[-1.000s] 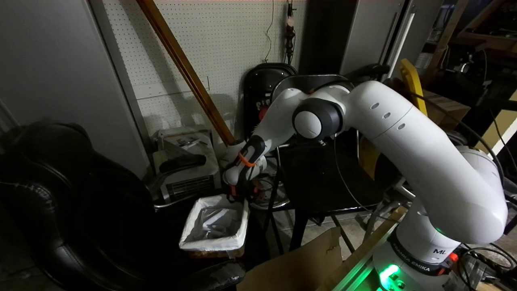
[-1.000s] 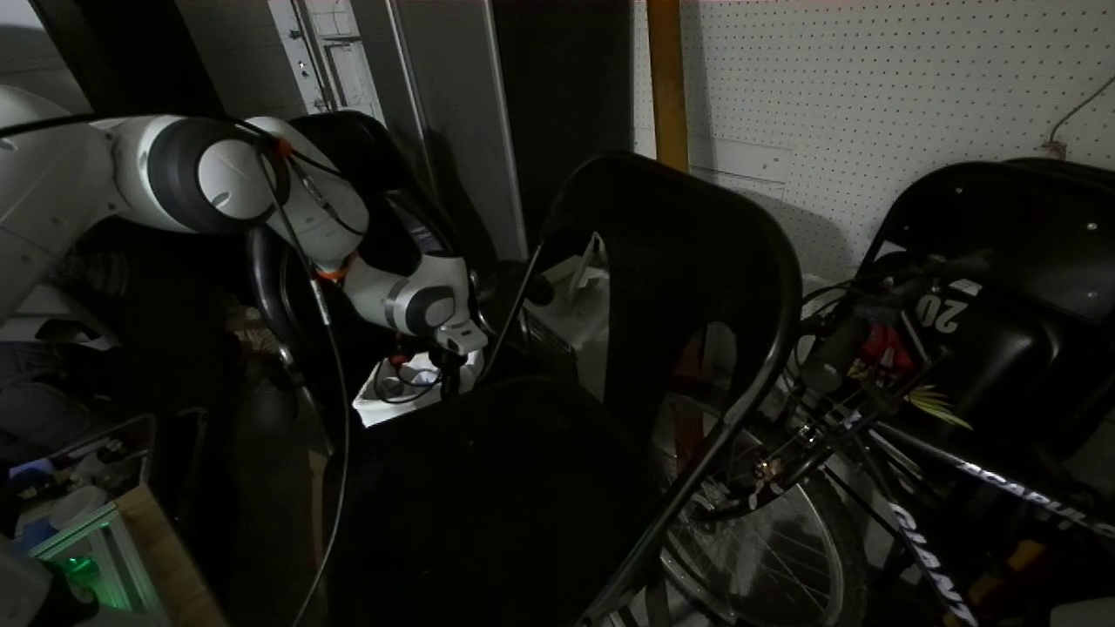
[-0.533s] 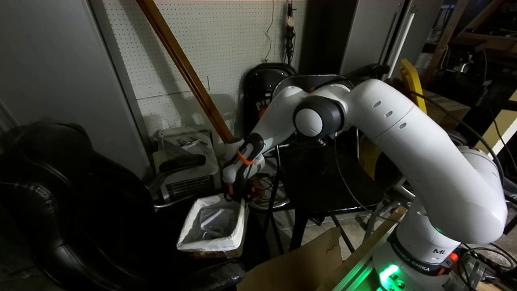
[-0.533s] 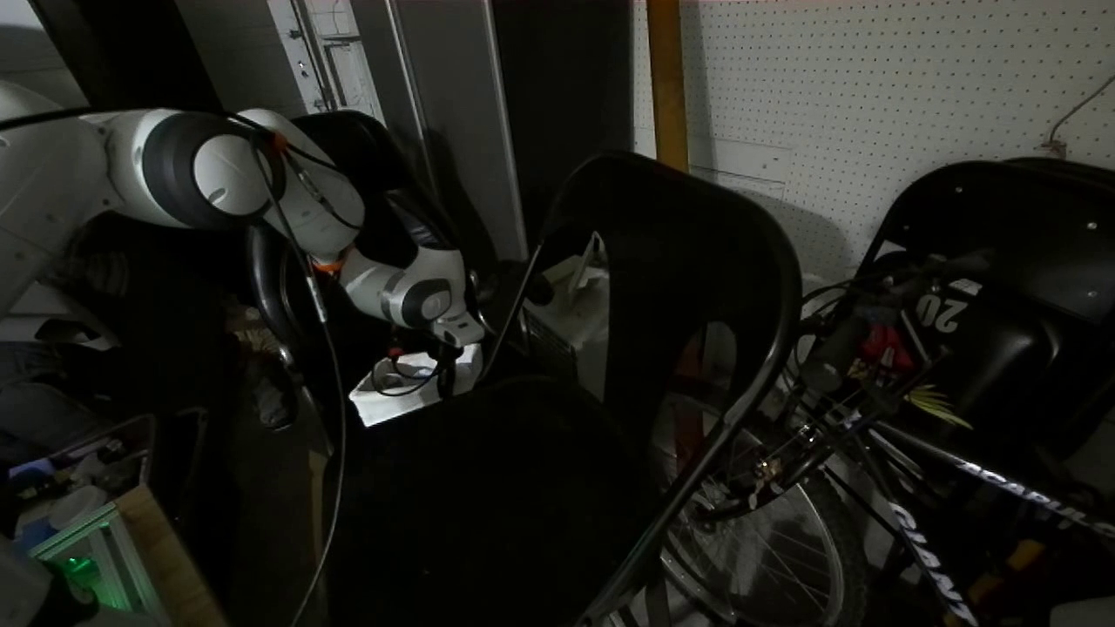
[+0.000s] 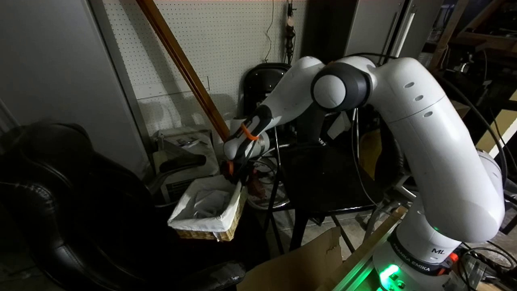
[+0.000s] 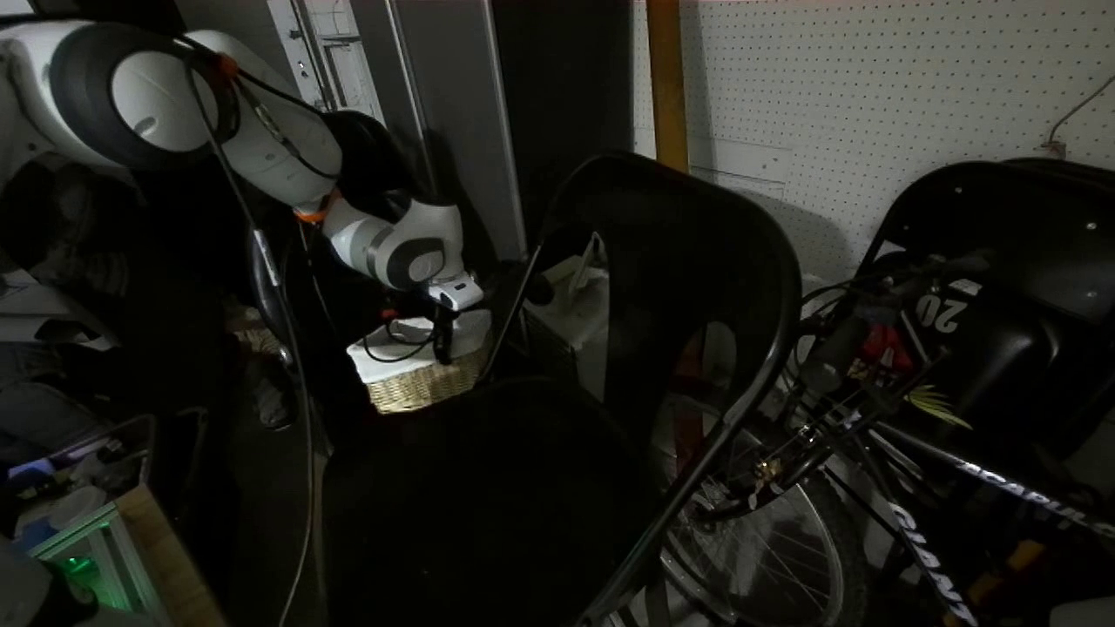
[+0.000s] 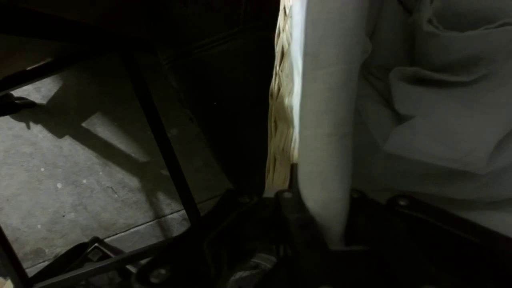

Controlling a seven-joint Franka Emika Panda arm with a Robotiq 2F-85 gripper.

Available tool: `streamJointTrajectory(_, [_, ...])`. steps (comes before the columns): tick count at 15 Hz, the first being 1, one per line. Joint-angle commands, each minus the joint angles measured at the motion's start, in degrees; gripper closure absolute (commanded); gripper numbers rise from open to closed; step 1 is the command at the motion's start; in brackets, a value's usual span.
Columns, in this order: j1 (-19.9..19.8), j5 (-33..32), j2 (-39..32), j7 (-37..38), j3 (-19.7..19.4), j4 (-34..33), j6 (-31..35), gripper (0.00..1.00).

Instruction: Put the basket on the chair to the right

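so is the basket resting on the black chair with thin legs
No, in an exterior view the gripper holds the basket off to the picture's left of the chair, apart from it.

On the robot's base (image 5: 422,228) I make out ML, and on the dark band (image 5: 408,254) below it, FRANKA EMIKA. The bicycle (image 6: 888,489) says GIANT in pale letters along its lower tube (image 6: 932,564); the upper tube (image 6: 1019,494) reads something like ACAPULC, its end unclear. A black chair (image 6: 1002,348) behind it bears what looks like 20.
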State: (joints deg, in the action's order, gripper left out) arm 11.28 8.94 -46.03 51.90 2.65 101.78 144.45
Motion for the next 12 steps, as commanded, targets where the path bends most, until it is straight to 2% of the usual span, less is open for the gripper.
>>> streamJointTrajectory(1, [-2.52,4.33,11.37,-5.71,2.64,10.8,2.9,0.97])
streamJointTrajectory(7, [-6.0,9.21,27.79,-16.68,4.35,24.94,1.7,0.97])
streamJointTrajectory(12, [-9.83,16.31,41.28,-28.03,2.97,35.21,-1.69,0.97])
